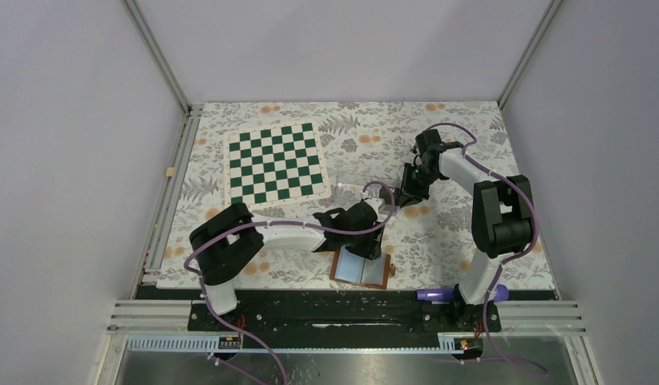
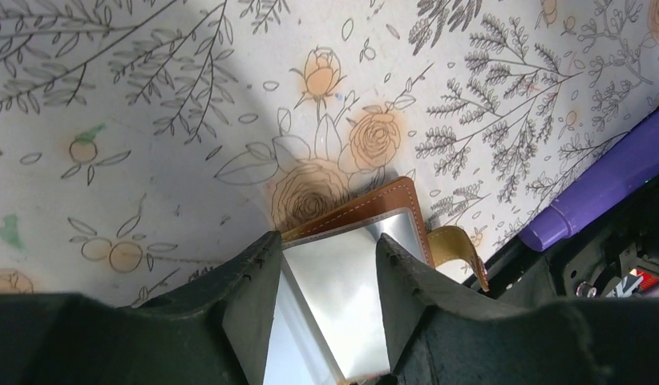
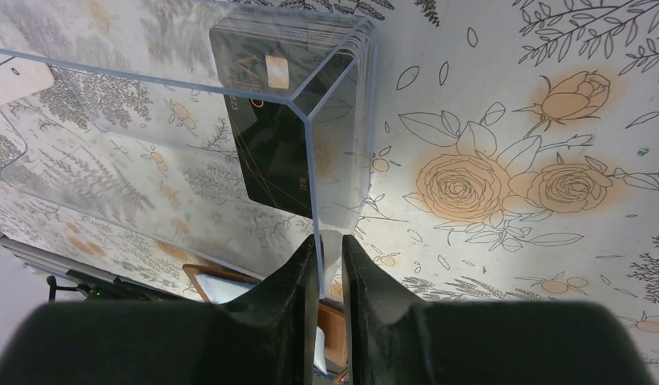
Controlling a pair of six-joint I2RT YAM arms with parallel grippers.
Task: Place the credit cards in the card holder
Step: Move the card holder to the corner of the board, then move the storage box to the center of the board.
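The card holder (image 1: 360, 269) lies open near the front edge, brown leather with pale sleeves up. My left gripper (image 1: 369, 234) hovers right over it. In the left wrist view my left gripper (image 2: 326, 238) is open, with the holder's shiny sleeves (image 2: 346, 289) between the fingers and the leather edge (image 2: 390, 196) beyond. The credit cards (image 3: 274, 136), black with a gold mark, stand stacked inside the clear plastic box (image 3: 190, 104). My right gripper (image 3: 328, 239) is shut on that box's end wall; it also shows in the top view (image 1: 406, 195).
A green-and-white chessboard (image 1: 274, 163) lies at the back left. A purple object (image 1: 438, 293) lies by the right arm's base and also shows in the left wrist view (image 2: 607, 188). The clear plastic box (image 1: 354, 180) sits mid-table. Metal frame rails bound the floral mat.
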